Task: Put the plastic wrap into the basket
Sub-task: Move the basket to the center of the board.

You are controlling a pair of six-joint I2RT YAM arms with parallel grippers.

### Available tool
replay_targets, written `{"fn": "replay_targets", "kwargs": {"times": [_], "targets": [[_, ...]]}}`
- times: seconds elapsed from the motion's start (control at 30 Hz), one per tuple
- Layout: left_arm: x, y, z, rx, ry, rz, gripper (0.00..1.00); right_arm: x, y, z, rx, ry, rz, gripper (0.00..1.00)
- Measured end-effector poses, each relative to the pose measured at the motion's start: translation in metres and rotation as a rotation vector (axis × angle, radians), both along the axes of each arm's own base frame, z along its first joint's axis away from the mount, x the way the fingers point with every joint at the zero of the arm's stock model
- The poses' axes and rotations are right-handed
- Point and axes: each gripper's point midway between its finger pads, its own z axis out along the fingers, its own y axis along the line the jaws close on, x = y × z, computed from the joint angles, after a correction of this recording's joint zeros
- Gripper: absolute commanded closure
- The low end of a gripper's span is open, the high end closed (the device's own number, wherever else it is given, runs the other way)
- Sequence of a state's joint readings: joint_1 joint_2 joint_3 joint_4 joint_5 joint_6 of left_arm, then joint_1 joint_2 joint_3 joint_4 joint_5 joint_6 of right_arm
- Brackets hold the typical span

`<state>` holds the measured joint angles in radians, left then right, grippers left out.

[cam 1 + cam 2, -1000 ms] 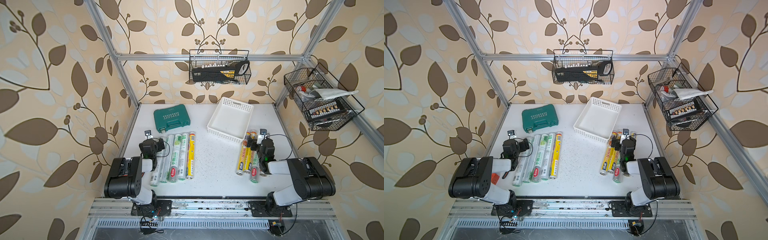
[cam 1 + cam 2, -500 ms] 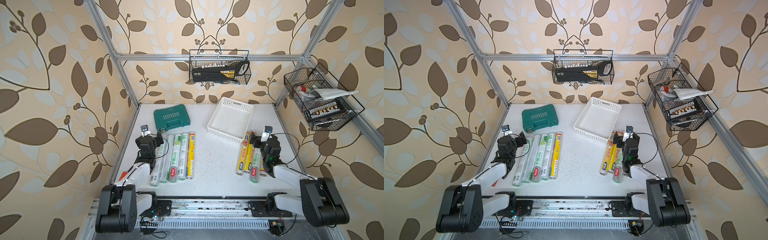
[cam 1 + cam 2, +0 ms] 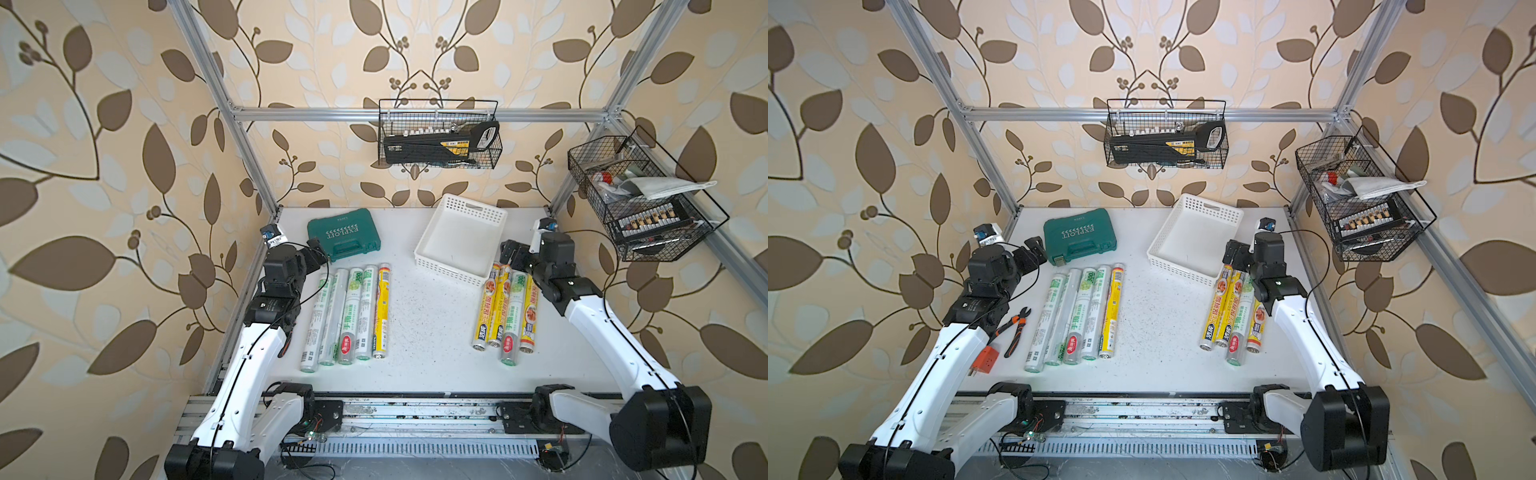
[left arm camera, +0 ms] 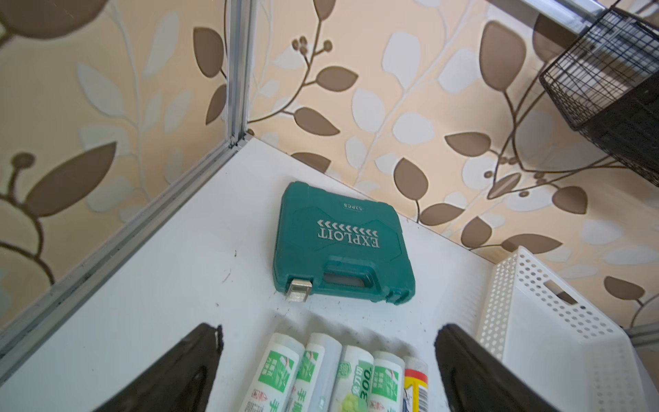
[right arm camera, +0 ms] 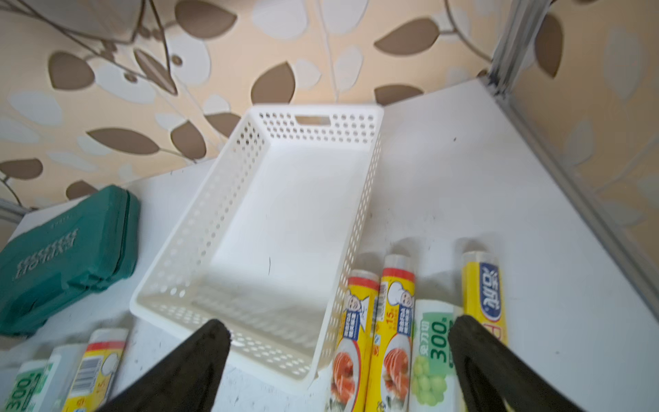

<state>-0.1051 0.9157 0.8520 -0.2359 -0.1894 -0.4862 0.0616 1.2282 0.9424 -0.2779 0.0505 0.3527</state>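
Observation:
Several plastic wrap rolls [image 3: 349,316] lie side by side on the left of the white table, mostly silvery-white with green print and one yellow. Several more plastic wrap rolls [image 3: 507,311], mostly yellow, lie on the right. Their far ends lie beside the near right corner of the white perforated basket [image 3: 451,268], which holds nothing. My left gripper [image 3: 316,254] hovers open over the far ends of the left rolls [image 4: 342,374]. Above the far ends of the right rolls [image 5: 392,321], my right gripper [image 3: 512,254] is open beside the basket's corner [image 5: 321,356]. Neither holds anything.
A green tool case [image 3: 344,233] lies at the back left, just beyond the left gripper. Pliers [image 3: 1016,322] and an orange plug [image 3: 986,359] lie under the left arm. Black wire baskets hang on the back wall [image 3: 438,141] and the right wall [image 3: 640,199].
Both arms have unfolded and stretched from the table's front toward the back. The grippers now hang over the far ends of the rolls. Both stayed open; the rolls and basket have not moved.

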Motion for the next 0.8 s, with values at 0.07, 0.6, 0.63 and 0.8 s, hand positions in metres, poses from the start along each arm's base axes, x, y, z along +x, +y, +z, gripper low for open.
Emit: {"fn": "replay_targets", "kwargs": {"times": [0.07, 0.6, 0.63, 0.8], "targets": [[-0.006, -0.008, -0.006, -0.038, 0.030, -0.038, 0.01, 0.002, 0.008, -0.023, 0.033, 0.099, 0.024, 0.06], [-0.018, -0.055, -0.053, -0.195, 0.179, -0.260, 0.01, 0.072, 0.017, -0.083, 0.081, 0.361, -0.004, 0.31], [-0.018, -0.055, -0.053, -0.197, 0.178, -0.262, 0.01, 0.076, 0.016, -0.085, 0.078, 0.370, -0.006, 0.33], [-0.018, -0.055, -0.057, -0.203, 0.181, -0.260, 0.01, 0.090, 0.008, -0.102, 0.083, 0.416, -0.025, 0.49]]}}
